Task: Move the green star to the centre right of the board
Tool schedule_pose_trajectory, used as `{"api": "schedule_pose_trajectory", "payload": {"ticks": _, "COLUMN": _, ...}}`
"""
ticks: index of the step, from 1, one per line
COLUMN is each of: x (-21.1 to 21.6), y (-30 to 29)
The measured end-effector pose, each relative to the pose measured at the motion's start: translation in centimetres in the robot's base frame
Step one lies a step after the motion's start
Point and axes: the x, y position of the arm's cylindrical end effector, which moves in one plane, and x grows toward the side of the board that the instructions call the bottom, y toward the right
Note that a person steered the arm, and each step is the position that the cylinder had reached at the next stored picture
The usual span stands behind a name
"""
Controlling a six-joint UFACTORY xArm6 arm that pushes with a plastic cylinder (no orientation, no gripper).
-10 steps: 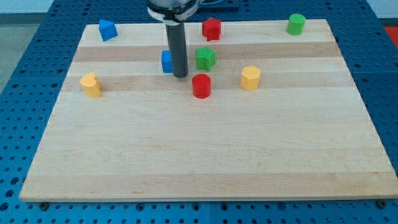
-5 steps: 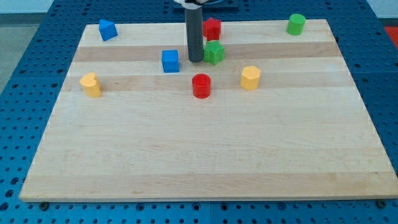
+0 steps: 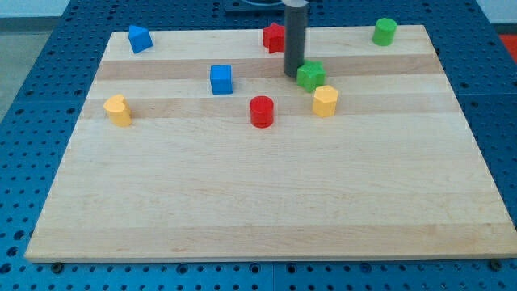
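My tip [image 3: 292,74] sits right against the left side of the green star [image 3: 311,75]. There are no fingers here, only a dark rod. The star is in the top half of the tabletop [image 3: 258,202], a bit right of the middle. A yellow block [image 3: 325,101] is just below it. The red star [image 3: 273,37] is partly behind the rod. The blue cube [image 3: 220,79] is to the left.

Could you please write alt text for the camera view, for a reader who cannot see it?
My tip touches the left side of the green star, above a yellow block on the wooden board. Other blocks dot the board's upper half.
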Motion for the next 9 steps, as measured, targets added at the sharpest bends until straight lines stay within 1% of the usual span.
{"api": "schedule_pose_trajectory", "payload": {"ticks": 3, "x": 3.0, "y": 9.5}}
{"api": "schedule_pose_trajectory", "payload": {"ticks": 4, "x": 4.0, "y": 11.7}}
{"api": "schedule_pose_trajectory", "payload": {"ticks": 5, "x": 5.9, "y": 13.4}}
{"api": "schedule_pose_trajectory", "payload": {"ticks": 6, "x": 7.0, "y": 13.7}}
{"api": "schedule_pose_trajectory", "payload": {"ticks": 8, "x": 3.3, "y": 10.5}}
{"api": "schedule_pose_trajectory", "payload": {"ticks": 9, "x": 4.6, "y": 8.0}}
